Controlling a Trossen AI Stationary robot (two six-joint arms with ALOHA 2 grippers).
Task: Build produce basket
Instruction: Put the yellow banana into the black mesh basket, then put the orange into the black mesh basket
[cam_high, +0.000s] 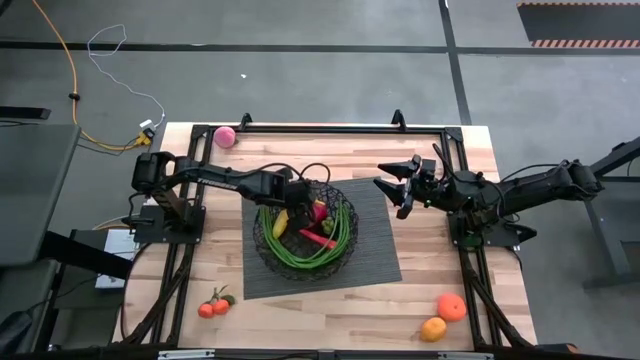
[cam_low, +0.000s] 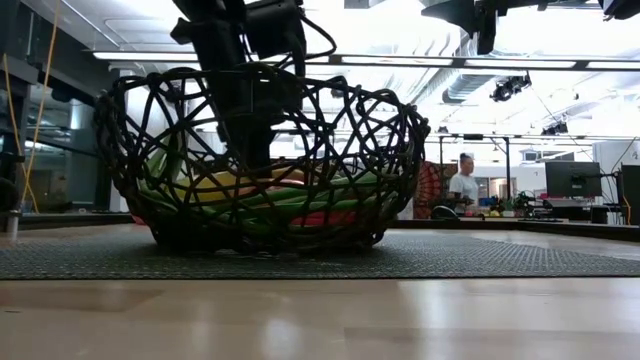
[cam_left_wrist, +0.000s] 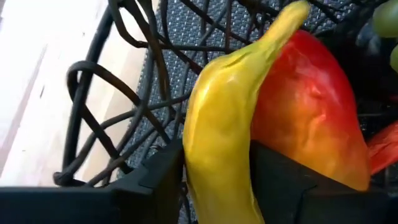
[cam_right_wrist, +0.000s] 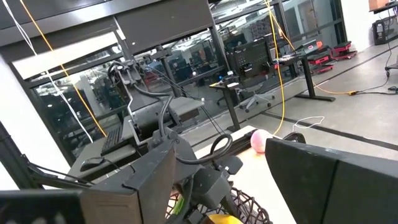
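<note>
The basket (cam_high: 300, 232), a black wire-mesh bowl, stands on a dark ribbed mat (cam_high: 375, 255). In it lie a yellow banana (cam_high: 281, 222), a red-orange mango (cam_high: 318, 210), a red chili (cam_high: 318, 240) and long green beans (cam_high: 342, 232). My left gripper (cam_high: 291, 204) reaches down into the basket (cam_low: 260, 160) and is shut on the banana (cam_left_wrist: 217, 137), which leans against the mango (cam_left_wrist: 305, 118). My right gripper (cam_high: 398, 186) hangs open above the mat's far right corner, with nothing between its fingers (cam_right_wrist: 155, 180). My left gripper has the banana's lower half (cam_left_wrist: 214, 180) between its two fingers (cam_left_wrist: 155, 183), one on each long side. The fingers slant down from the table's left and lie across the banana. The banana sits inside the basket with its stem end (cam_left_wrist: 297, 11) away from the gripper, resting against the mango.
A pink ball (cam_high: 225, 136) lies at the table's far left. Small tomatoes (cam_high: 213, 306) sit near the front left and two oranges (cam_high: 445, 315) near the front right. Bare wood lies around the mat. A person (cam_low: 464, 185) stands in the room beyond.
</note>
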